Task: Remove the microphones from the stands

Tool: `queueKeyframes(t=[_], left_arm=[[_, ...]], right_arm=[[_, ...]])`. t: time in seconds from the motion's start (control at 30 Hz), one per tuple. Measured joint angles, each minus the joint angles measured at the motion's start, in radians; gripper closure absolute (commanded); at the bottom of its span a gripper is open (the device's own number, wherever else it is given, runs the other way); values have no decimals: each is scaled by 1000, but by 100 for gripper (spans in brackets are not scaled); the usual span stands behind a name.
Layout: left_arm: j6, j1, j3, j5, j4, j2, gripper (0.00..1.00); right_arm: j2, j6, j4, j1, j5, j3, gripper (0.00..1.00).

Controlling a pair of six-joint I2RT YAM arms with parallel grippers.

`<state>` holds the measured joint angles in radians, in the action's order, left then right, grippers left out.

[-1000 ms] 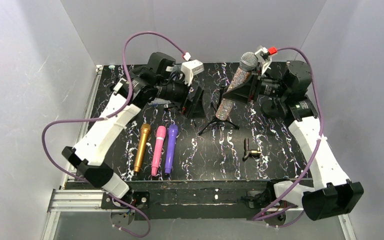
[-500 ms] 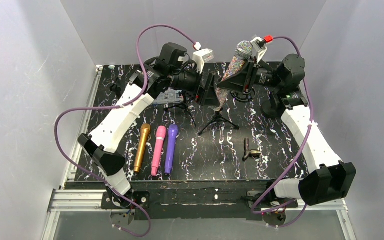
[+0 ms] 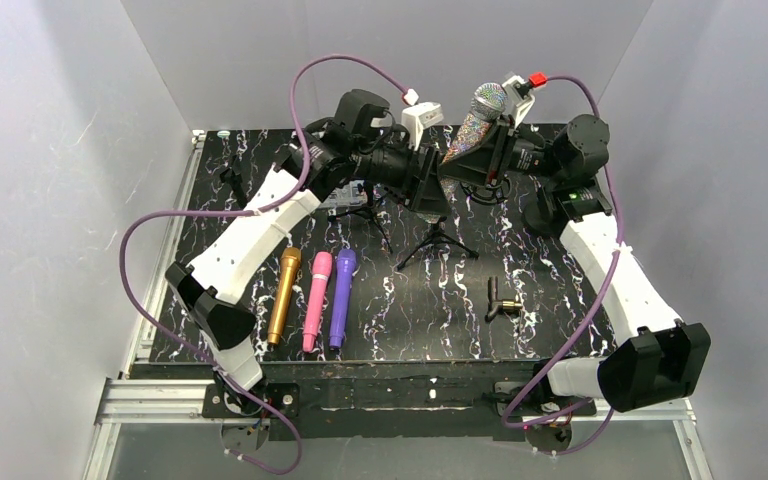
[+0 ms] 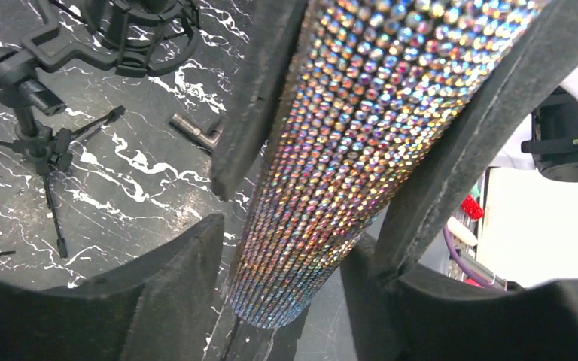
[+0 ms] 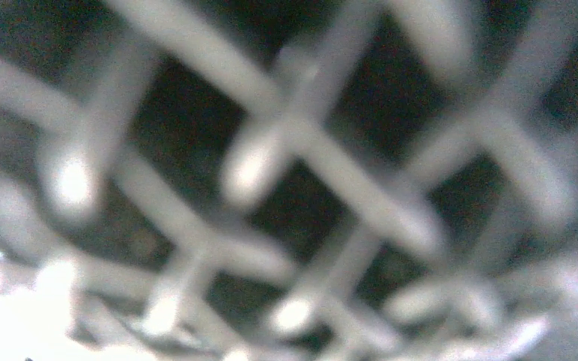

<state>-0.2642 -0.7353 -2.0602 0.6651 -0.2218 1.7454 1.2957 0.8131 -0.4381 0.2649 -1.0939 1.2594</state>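
Right gripper (image 3: pixel 470 165): clamped on the microphone (image 3: pixel 480 115) just below its head (image 3: pixel 489 98), holding it tilted in the air.
Left gripper (image 3: pixel 429 188): fingers (image 4: pixel 173 293) set narrow, flanking the microphone's lower end; contact cannot be told.
Microphone: glittered body; lower end free above the table (image 3: pixel 420 325), clear of the stand (image 3: pixel 437 243).
Stand: upright on the table, below both grippers.
Surroundings: second tripod (image 3: pixel 368 210) just left of the stand; gold microphone (image 3: pixel 283 296), pink microphone (image 3: pixel 317 300) and purple microphone (image 3: pixel 341 297) lying side by side at near left; adapter (image 3: pixel 501 299) at near right.
Obstruction: the left gripper hides the microphone's lower end from above; the mesh head fills the right wrist view, blurred.
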Motion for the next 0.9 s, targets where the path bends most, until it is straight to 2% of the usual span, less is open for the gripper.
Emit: queueKeyframes(t=[0.1,0.13,0.2,0.3,0.47,0.63,0.7,0.8,0.9], left_arm=[[4,-10,6,7,3,5,69],[13,-13,8,8,4,5,77],[25,-16,9,9,6,5,99],[28,-16,10,8,3,4,100],[34,-19,31,-9,-2,-5,100],[40,-32,72,-24,12,-30,100],[40,-32,87,-33,0,-41,100],[34,-25,106,-49,-28,-53,100],[26,-21,111,-56,-31,-55,100]], right_arm=[[-2,8,-3,0,2,-11,99],[-3,17,0,0,2,-14,99],[-3,29,2,-1,1,-15,99],[-10,25,0,-2,8,-26,97],[-29,-2,43,-5,21,-41,69],[-66,-43,119,-8,38,-53,34],[-81,-55,137,-16,43,-63,26],[-100,-70,151,-42,54,-65,20],[-114,-77,151,-55,66,-70,19]])
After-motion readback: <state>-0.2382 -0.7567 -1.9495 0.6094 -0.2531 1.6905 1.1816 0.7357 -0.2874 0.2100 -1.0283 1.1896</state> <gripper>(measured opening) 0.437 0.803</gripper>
